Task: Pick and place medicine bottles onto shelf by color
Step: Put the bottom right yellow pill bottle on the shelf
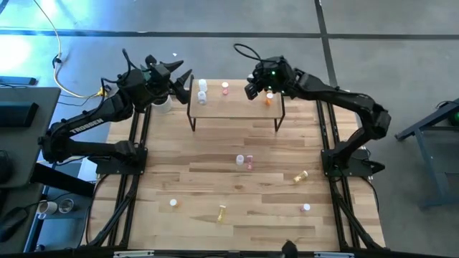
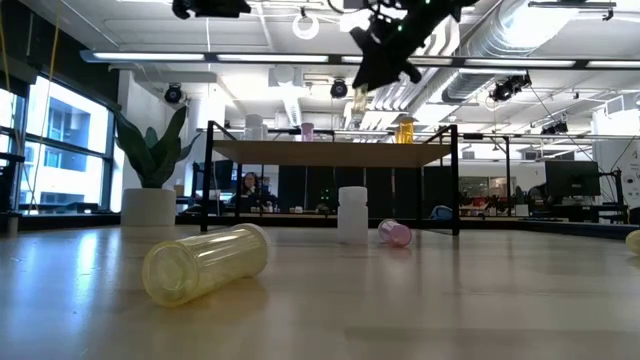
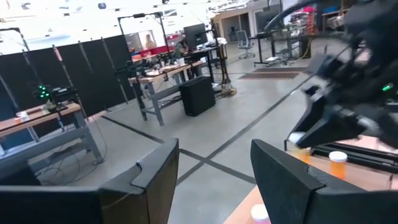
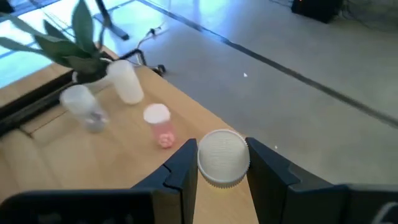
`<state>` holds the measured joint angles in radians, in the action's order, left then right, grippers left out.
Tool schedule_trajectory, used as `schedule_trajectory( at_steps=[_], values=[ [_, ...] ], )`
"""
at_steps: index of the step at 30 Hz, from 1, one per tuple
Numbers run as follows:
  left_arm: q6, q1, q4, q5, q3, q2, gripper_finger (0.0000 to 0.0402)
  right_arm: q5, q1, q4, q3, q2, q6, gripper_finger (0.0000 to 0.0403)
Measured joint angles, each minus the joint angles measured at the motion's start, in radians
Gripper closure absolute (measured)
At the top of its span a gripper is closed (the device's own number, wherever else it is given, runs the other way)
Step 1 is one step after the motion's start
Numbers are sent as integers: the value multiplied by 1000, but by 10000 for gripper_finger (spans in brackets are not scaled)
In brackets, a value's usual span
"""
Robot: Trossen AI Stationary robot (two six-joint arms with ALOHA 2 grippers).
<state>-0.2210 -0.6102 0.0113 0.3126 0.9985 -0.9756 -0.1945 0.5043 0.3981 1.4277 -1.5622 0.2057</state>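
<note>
High view: the right end effector (image 1: 252,87) hangs over the right part of the shelf (image 1: 237,107), just beside an orange bottle (image 1: 269,100) standing there. Two white bottles (image 1: 203,90) stand at the shelf's left end and a pink bottle (image 1: 225,88) near its middle. The left end effector (image 1: 179,79) waits just left of the shelf, its fingers apart and empty. More bottles lie scattered on the surface (image 1: 215,179) nearer the camera.

Low view: the right end effector (image 2: 368,75) hovers above the shelf (image 2: 330,153); a pale yellow bottle (image 2: 205,263) lies on its side in the foreground.

Left wrist view: the open fingers (image 3: 155,177) hold nothing; the other arm shows beyond, above the orange bottle (image 3: 337,163).

Right wrist view: the right end effector (image 4: 222,171) grips a white-capped bottle (image 4: 223,157), which appears pale yellow below the cap, over the shelf (image 4: 93,162).

Step in hand, as judged: placing by colour. The next move calls for lowering this bottle upright onto a bare patch, apart from the orange and pink groups, then releasing.
</note>
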Motion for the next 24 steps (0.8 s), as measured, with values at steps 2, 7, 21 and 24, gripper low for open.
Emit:
schedule_trajectory(
  at_steps=[2, 7, 21, 24],
  values=[
    [0, 0, 0, -5, 0, 0, 213, 17, 11, -5, -2, -27, 2, 304],
    [0, 0, 0, -7, 0, -2, 213, 21, 20, -13, 2, -80, -5, 304],
    [0, 0, 0, -10, 0, -2, 213, 9, 19, -7, -2, -120, -54, 304],
    [0, 0, 0, -11, 0, -2, 213, 8, 18, -5, -2, -132, -56, 304]
  ],
)
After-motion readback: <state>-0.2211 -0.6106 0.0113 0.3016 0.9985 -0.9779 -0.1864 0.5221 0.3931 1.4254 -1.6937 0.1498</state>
